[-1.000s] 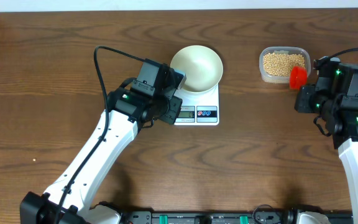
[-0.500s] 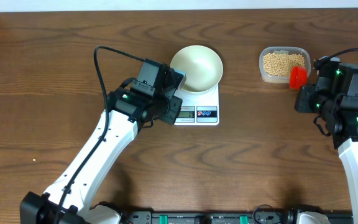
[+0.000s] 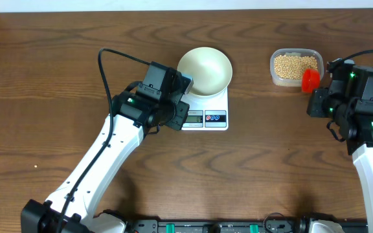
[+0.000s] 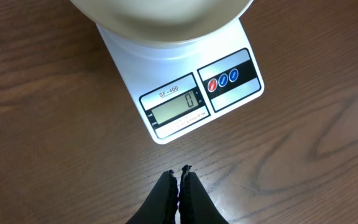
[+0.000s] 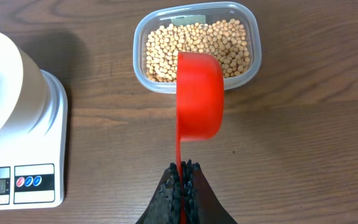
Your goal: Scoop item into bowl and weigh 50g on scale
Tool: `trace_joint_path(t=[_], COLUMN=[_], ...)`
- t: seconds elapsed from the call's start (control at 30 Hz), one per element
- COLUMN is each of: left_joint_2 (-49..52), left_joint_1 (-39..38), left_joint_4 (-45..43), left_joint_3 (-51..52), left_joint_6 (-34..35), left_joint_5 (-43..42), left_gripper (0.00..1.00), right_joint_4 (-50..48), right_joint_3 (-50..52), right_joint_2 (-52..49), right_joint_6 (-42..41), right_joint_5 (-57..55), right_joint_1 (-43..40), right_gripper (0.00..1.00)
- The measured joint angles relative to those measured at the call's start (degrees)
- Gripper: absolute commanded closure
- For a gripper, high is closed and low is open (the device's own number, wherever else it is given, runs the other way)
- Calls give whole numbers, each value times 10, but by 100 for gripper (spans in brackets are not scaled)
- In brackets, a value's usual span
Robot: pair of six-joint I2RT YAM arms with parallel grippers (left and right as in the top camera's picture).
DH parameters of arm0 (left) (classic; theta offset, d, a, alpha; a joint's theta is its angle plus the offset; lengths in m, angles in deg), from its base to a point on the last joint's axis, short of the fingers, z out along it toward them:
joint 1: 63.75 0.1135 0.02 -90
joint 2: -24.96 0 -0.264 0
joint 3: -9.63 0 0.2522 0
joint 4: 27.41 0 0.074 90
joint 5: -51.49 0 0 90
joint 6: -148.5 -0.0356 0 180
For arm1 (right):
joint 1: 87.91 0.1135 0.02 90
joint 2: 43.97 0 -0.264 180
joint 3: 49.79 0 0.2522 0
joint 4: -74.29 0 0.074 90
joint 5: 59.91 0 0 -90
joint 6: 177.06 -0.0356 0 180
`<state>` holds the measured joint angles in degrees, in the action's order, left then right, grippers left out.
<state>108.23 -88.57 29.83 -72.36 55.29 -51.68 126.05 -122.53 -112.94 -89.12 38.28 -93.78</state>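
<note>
Scale (image 4: 135,59) label (image 4: 168,93) seemingly "SF-400", display (image 4: 174,112) "0"

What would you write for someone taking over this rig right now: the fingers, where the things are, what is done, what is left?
Left gripper: fingers shut, empty, above the table just in front of the scale.
Right gripper: fingers shut on the handle of the red scoop, whose cup hangs over the near rim of the clear tub.
Beans: in the tub; whether the scoop holds any cannot be told.
Bowl: on the scale, empty; display reads 0.
Done: bowl on scale, scoop in hand.
Left: scoop beans into the bowl up to 50 g.
</note>
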Motion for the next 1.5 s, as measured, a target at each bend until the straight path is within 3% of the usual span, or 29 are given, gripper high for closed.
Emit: trace_joint_path(t=[1.13, 1.5], left_joint_2=[4, -54], left_joint_1=[0, 0], left_joint_4=[11, 26], left_joint_3=[0, 0], left_joint_6=[0, -57], left_joint_5=[0, 0], left_gripper=[93, 93], right_joint_4=[-10, -10], right_joint_3=[0, 0], right_joint_2=[0, 0], right_joint_6=[0, 0], right_joint_5=[0, 0], right_joint_1=[0, 0], right_gripper=[99, 99])
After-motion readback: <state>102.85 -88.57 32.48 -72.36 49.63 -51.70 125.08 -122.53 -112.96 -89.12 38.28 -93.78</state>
